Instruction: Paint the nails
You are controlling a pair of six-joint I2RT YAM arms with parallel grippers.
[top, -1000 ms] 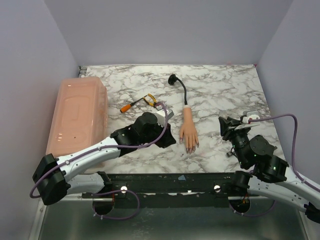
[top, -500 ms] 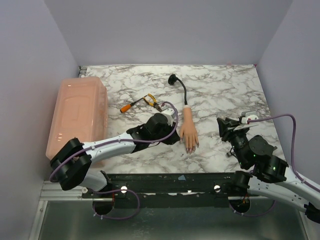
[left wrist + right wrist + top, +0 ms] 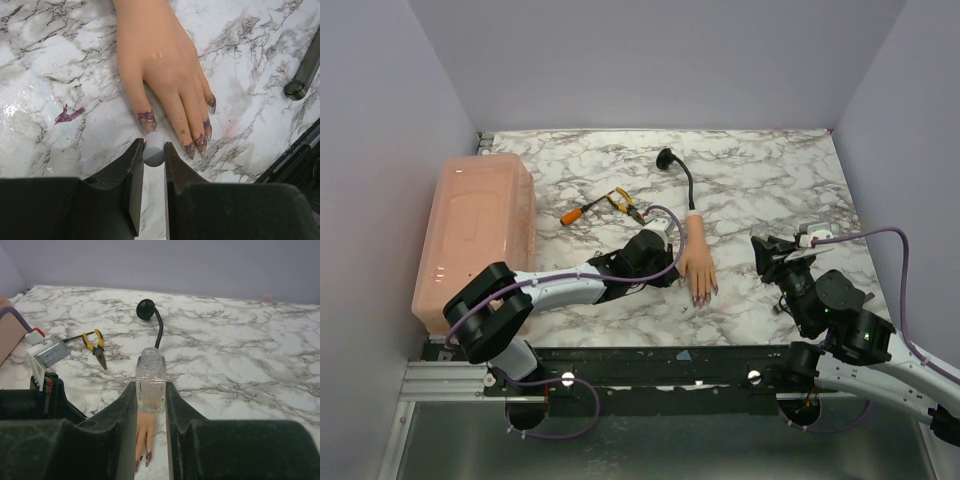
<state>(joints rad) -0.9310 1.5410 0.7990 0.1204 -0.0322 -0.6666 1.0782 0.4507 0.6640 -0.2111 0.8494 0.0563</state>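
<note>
— Marble-patterned tabletop point(image 3: 760, 180). Left gripper point(image 3: 153, 145) pinching a small grey round-topped brush cap point(image 3: 153, 152). Dark purplish nails point(image 3: 190, 149) of the flesh-coloured plastic mannequin hand point(image 3: 155, 55) lie just ahead of its tips.

— Right gripper point(image 3: 151, 395)?

— Clamped on a clear glass polish bottle point(image 3: 151, 372), neck open, hand beyond it. Risks: bristles hidden under the cap, so a stroke may smear skin. A tilt could spill the bottle.

Pink bin point(image 3: 475, 235), orange screwdriver point(image 3: 580, 211) and yellow pliers point(image 3: 623, 203) on marble tabletop point(image 3: 770, 180)
</note>
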